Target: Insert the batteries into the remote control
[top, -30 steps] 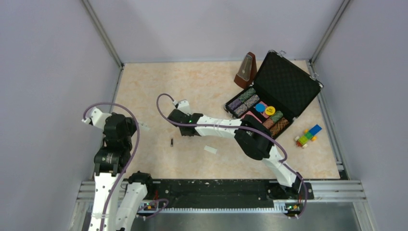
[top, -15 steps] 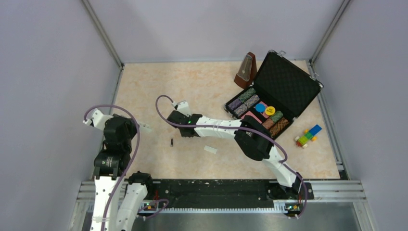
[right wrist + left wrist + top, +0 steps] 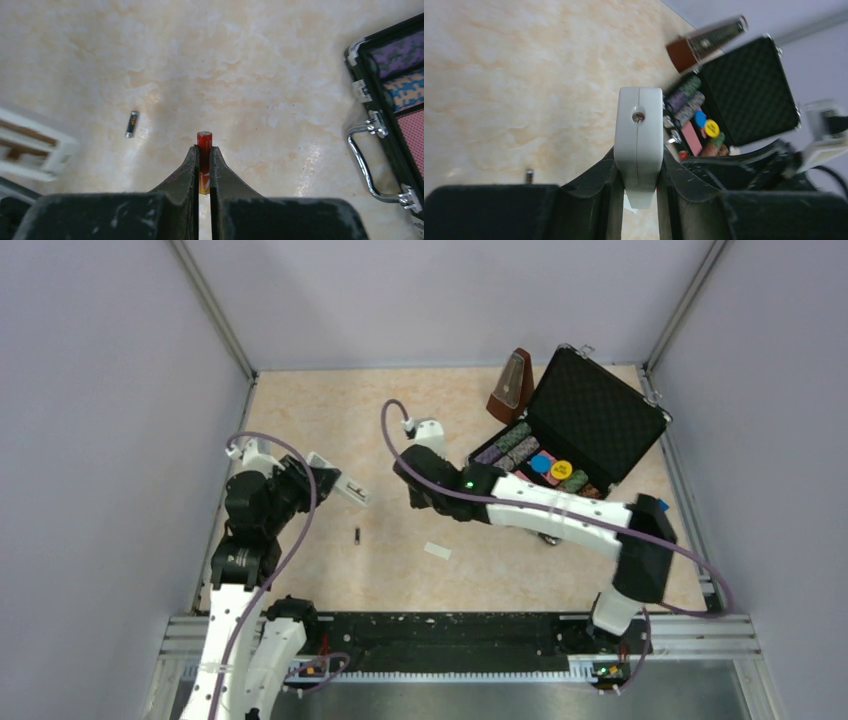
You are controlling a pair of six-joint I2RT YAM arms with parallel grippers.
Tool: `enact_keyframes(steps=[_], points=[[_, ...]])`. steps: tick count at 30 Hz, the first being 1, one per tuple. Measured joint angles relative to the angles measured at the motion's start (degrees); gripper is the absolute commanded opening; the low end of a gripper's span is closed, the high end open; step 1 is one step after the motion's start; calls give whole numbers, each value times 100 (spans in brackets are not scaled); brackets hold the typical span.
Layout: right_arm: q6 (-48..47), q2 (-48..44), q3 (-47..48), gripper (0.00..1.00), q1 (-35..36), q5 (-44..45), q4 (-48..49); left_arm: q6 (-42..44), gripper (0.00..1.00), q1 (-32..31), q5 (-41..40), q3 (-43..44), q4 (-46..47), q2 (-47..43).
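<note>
with the left gripper [image 3: 639,172] clamped on the remote control [image 3: 639,120], raised off the worktop [image 3: 275,75], and the right gripper [image 3: 204,160] pinching the red battery [image 3: 204,139] upright, bring the cell squarely to the remote's bay, matching polarity, while the black battery [image 3: 131,124] lies on the worktop for later.

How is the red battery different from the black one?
The red battery is red-orange, while the black battery is dark. The red battery is pinched between the right arm's shut jaws, but the black battery lies loose on the table with nothing touching it. Both are small slim cylinders, and neither is inside the remote control yet.
</note>
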Motion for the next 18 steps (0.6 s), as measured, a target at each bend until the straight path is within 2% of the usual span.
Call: enact_keyframes(steps=[3, 8, 18], points=[[-13, -986, -317, 1, 0, 70, 68, -74, 0, 0, 1064, -227, 708, 286], [-271, -2109, -625, 2, -2, 2, 356, -291, 0, 0, 2605, -376, 1740, 811], [-920, -3165, -1281, 3, -2, -946, 1596, -750, 0, -7, 4404, -376, 3453, 1292]])
